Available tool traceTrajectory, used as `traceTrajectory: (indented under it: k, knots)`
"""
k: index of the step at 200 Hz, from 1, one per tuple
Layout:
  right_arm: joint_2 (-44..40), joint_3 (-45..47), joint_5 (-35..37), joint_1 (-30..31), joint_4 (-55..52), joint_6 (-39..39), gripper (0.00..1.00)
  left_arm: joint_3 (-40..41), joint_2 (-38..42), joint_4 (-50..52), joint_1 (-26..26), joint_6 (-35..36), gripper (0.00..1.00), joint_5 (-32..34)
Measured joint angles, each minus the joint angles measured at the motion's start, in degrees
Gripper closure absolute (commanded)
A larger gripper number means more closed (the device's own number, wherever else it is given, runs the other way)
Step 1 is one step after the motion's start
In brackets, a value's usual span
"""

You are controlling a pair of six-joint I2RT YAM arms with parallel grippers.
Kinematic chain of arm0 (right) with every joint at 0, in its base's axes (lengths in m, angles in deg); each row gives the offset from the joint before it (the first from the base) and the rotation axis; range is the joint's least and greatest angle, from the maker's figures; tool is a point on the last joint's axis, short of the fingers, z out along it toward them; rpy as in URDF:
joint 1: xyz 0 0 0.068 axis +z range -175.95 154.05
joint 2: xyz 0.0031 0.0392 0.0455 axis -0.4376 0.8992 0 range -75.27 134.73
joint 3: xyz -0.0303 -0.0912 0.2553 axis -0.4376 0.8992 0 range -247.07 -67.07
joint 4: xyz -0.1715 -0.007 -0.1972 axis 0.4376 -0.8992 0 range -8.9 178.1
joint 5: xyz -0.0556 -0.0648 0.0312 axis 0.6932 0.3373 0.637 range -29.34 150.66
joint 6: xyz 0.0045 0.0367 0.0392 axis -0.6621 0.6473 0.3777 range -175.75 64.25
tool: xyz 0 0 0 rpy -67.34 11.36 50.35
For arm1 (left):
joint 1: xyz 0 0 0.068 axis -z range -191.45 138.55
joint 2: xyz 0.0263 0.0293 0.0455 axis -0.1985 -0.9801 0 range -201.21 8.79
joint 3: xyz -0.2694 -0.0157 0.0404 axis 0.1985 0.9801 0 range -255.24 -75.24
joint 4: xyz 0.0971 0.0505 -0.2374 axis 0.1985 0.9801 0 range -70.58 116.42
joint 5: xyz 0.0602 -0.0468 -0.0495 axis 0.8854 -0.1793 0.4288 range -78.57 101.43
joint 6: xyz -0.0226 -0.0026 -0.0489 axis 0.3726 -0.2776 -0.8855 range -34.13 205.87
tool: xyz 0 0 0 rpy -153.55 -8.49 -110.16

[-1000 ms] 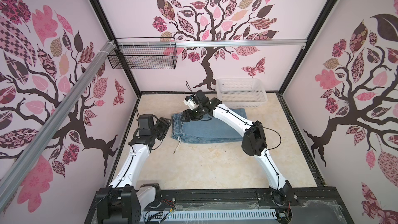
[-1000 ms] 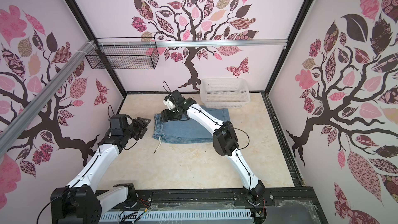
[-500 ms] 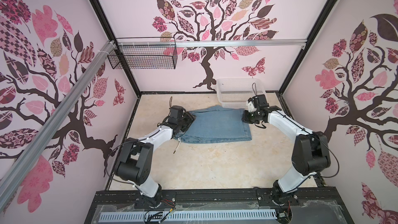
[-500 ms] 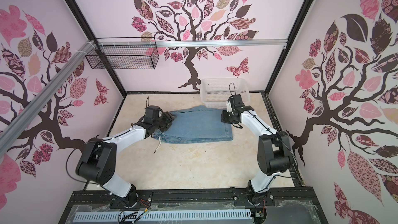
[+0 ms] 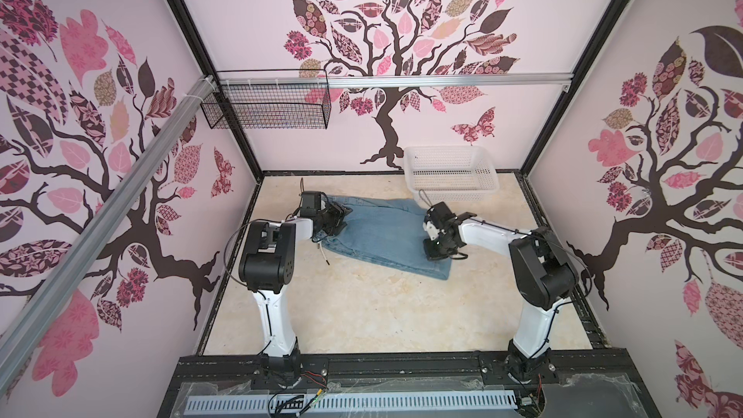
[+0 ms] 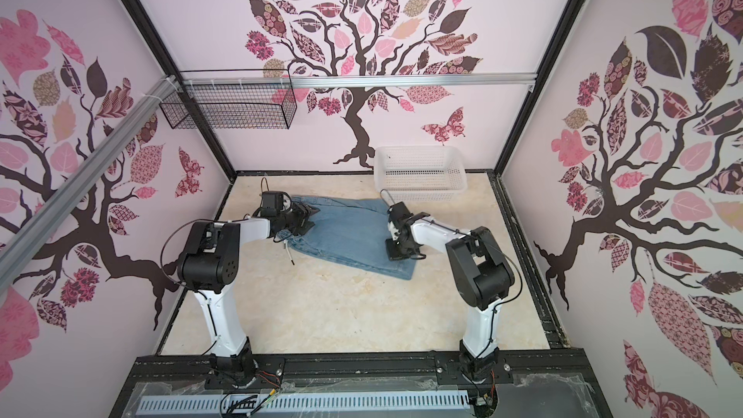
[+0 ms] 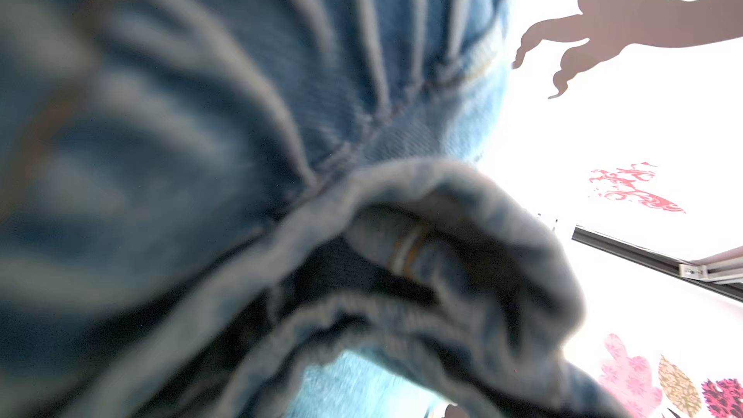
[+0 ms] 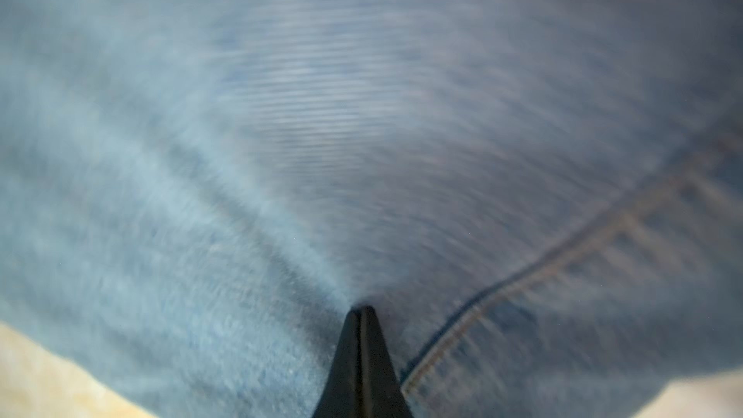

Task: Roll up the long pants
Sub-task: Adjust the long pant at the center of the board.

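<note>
We see the long pants point(image 5: 382, 231) lying flat on the table point(image 5: 362, 315), in the far half, about in the middle between left and right. They are light blue and folded into a wide shape. The left end lies farther away and the right end comes nearer to us. In both top views a thin white string point(image 6: 288, 254) pokes out from the near left corner of the pants onto the table.

The left claw point(image 5: 337, 219) lies low at the left end of the pants, right on the edge of the cloth. From the left wrist we see bunched blue cloth point(image 7: 241, 114) very close up, with the wall to the right, and none of the claw. We cannot tell how wide it is or if it has hold of the cloth.

The right claw point(image 5: 436, 253) points down onto the near right part of the pants. From the right wrist, its two black fingers point(image 8: 345, 363) are pressed tight together, and the tip point(image 8: 362, 309) touches the cloth. Folds in the cloth run toward the tip. We cannot tell if any cloth is pinched between the fingers. A stitched seam point(image 8: 563, 251) runs beside the tip.

A white basket point(image 5: 454, 195) sits at the far right, just beside the far edge of the pants. A wire basket point(image 5: 265, 116) hangs up on the far left.
</note>
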Motion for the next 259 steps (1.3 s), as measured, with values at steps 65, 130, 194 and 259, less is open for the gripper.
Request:
traceTrajectory:
  k: [65, 130, 194, 259]
  knots:
    - [-3.2, -2.9, -8.8, 30.4, 0.2, 8.4, 1.00, -4.0, -3.8, -4.4, -1.2, 3.5, 0.36, -1.9]
    - [-14.3, -1.2, -2.4, 12.5, -2.7, 3.0, 1.00, 11.3, 15.6, 3.2, -4.4, 6.6, 0.35, 2.3]
    - [-0.5, 0.5, 2.1, 12.6, -1.6, -1.7, 1.00, 5.5, 5.9, 4.5, -1.9, 7.3, 0.36, 1.0]
    - [2.1, 0.3, -2.6, 23.9, 7.3, 5.2, 1.00, -22.1, -12.9, 7.3, 3.0, 10.4, 0.37, -2.2]
